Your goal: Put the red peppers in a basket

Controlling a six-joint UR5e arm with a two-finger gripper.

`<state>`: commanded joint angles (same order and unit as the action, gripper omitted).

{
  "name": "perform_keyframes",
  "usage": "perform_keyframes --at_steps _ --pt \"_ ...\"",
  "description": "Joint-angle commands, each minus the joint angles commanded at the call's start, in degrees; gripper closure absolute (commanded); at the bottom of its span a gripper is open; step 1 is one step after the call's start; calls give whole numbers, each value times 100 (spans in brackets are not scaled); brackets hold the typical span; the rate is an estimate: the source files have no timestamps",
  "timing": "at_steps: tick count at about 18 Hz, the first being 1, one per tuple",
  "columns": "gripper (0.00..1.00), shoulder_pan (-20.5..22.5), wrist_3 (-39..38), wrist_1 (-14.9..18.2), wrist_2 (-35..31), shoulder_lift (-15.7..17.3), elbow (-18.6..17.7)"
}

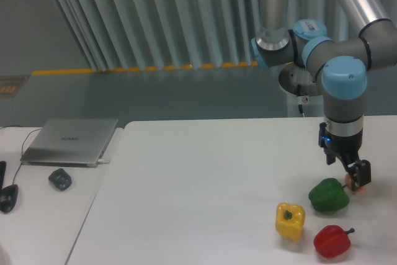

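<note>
The red pepper [332, 241] lies near the table's front right edge, glossy, with its short dark stem pointing right. My gripper [358, 177] hangs low at the right, just above and to the right of the green pepper [329, 195], well behind the red one and apart from it. Its dark fingers stand apart, and the gap between them shows. Nothing is seen held. No basket is in view.
A yellow pepper [290, 220] sits left of the red one, close to it. On the grey side table to the left are a closed laptop [69, 141], a mouse [60, 179] and a dark object [7, 198] at the frame's edge.
</note>
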<state>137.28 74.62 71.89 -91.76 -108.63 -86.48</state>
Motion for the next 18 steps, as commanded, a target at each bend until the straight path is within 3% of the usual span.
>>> perform_keyframes --at_steps 6,11,18 --pt "0 35 -35 -70 343 -9 -17" --pt "0 18 -387 -851 360 53 -404" --pt "0 0 -703 -1424 343 35 -440"
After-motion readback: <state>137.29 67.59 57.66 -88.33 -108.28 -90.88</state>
